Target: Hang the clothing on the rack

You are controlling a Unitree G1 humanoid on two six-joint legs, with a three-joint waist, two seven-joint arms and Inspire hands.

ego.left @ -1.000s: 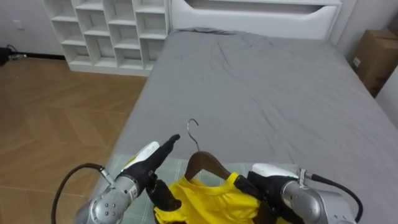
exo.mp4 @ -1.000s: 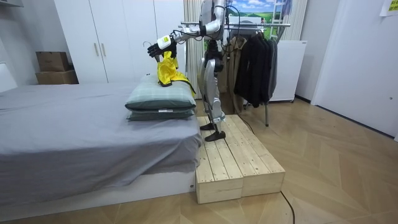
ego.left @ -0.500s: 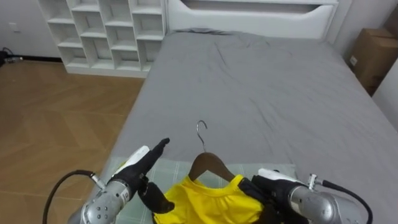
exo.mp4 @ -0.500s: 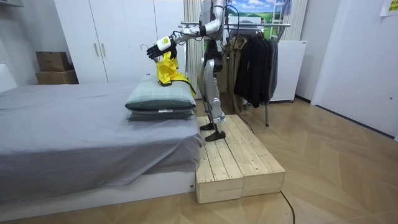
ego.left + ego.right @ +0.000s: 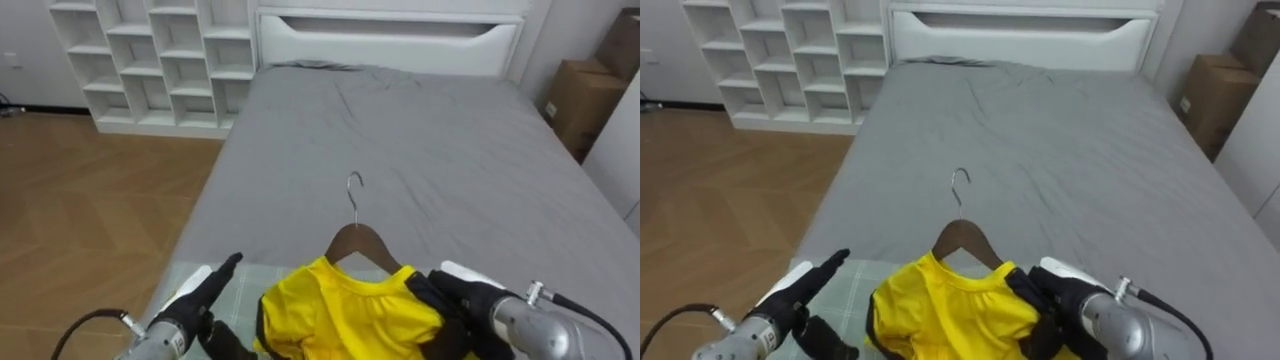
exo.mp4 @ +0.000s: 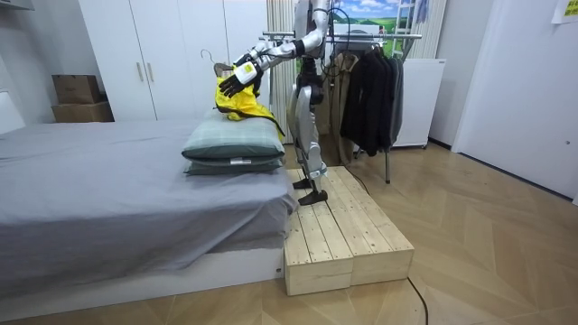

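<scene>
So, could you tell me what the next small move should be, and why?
Probably turn toward the clothes rack behind the robot: the yellow shirt already sits on the hanger, gripped by the right hand; the left hand is open.

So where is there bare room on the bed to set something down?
The grey sheet is bare from the headboard down to the hanger. Crowded at the near end: pillows, yellow shirt, left hand, right hand.

A grey-sheeted bed [image 5: 400,150] is seen backed by a white headboard [image 5: 385,40], flanked by white cube shelves [image 5: 150,60] on the left and a cardboard box [image 5: 568,100] on the right, with two pillows [image 6: 230,149] stacked at its near end beside a wooden platform [image 6: 348,239].
</scene>
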